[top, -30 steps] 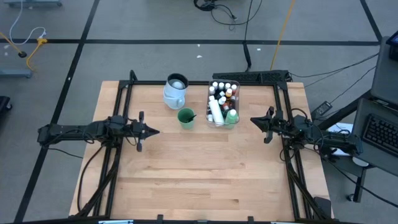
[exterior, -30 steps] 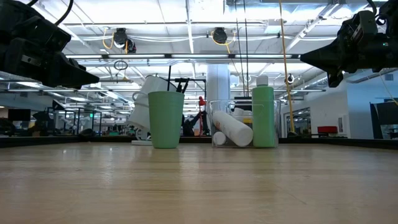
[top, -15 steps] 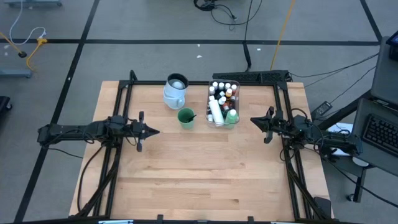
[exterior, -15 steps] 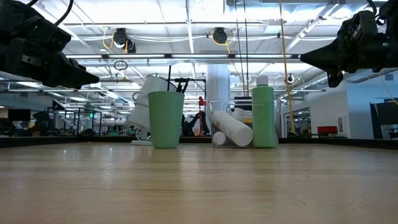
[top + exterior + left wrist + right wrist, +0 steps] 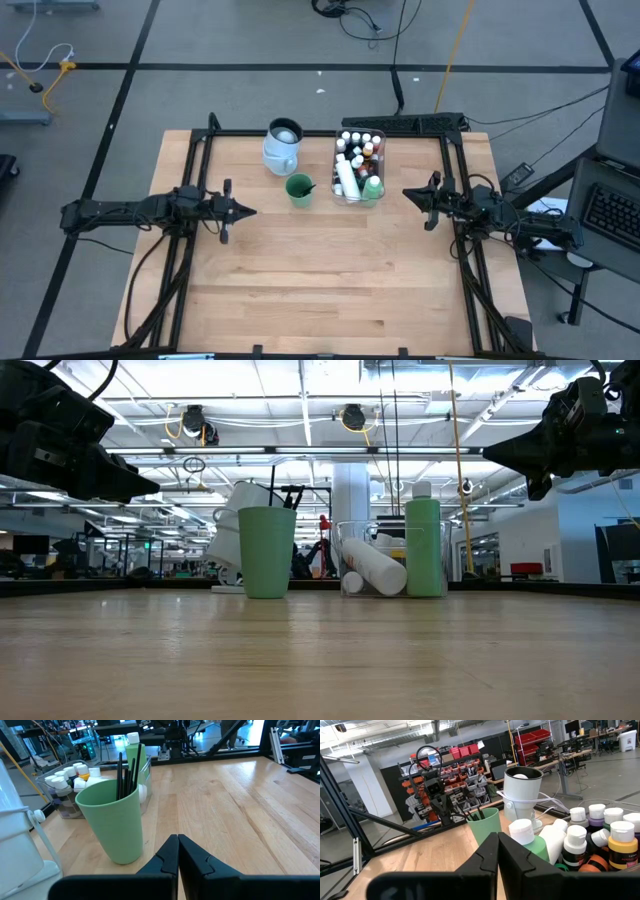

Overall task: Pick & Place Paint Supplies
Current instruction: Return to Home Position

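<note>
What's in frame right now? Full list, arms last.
table: 1, light wood, centre of the high view
tub: 1, clear plastic, at the table's far edge, right of middle
small paint bottles: about a dozen, white and coloured caps, in the tub's far part
large white bottle: 1, white, lying tilted in the tub
large green bottle: 1, green with white cap, upright in the tub
cup: 1, green, just left of the tub
brushes: several, dark handles, standing in the cup
jug: 1, pale blue, beyond the cup
left pincer: 1, dark, shut, empty, above the table's left side
right pincer: 1, dark, shut, empty, above the table's right side
</note>
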